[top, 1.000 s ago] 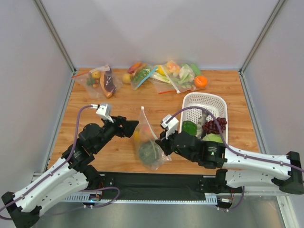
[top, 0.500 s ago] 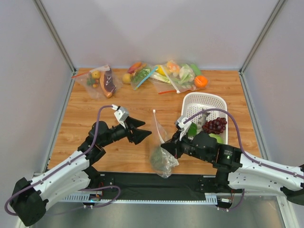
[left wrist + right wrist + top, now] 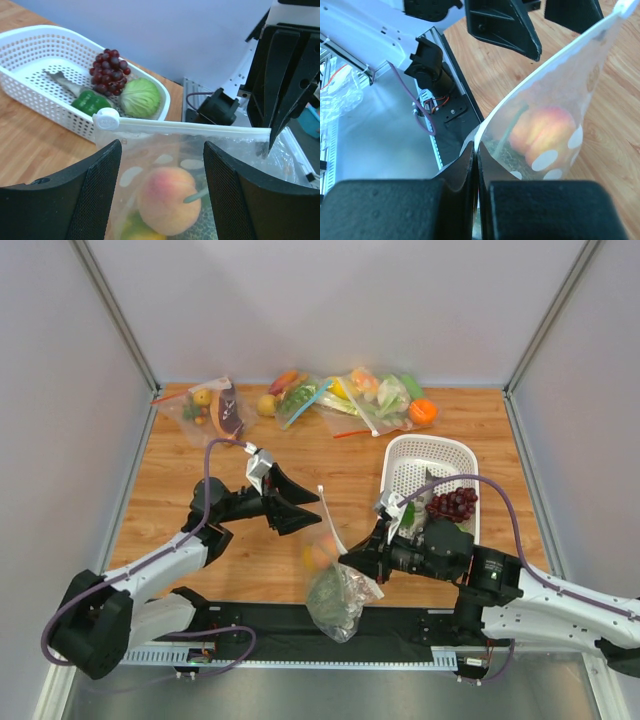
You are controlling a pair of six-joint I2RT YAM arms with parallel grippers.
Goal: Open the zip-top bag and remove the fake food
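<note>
The polka-dot zip-top bag (image 3: pixel 335 585) hangs in the air over the table's near edge, its white zip strip (image 3: pixel 190 128) shut, with the slider (image 3: pixel 106 119) at the left end. My right gripper (image 3: pixel 352 562) is shut on the bag's zip end (image 3: pixel 479 144). Inside show the orange-red peach (image 3: pixel 167 199), the grey-green bumpy ball (image 3: pixel 327 592) and a bit of yellow fruit (image 3: pixel 140 231). My left gripper (image 3: pixel 310 510) is open and empty; in its wrist view its fingers (image 3: pixel 95 190) stand on either side of the bag, not touching it.
The white basket (image 3: pixel 405 455) at the right holds purple grapes (image 3: pixel 452 504), a green pepper (image 3: pixel 90 102) and a pale cabbage (image 3: pixel 140 97). Several plain bags of fake food (image 3: pixel 360 398) and another bag (image 3: pixel 212 408) lie along the back edge.
My right gripper has carried the bag toward the near edge and lifted it. My left gripper has swung right and forward, toward the bag's zip strip.
</note>
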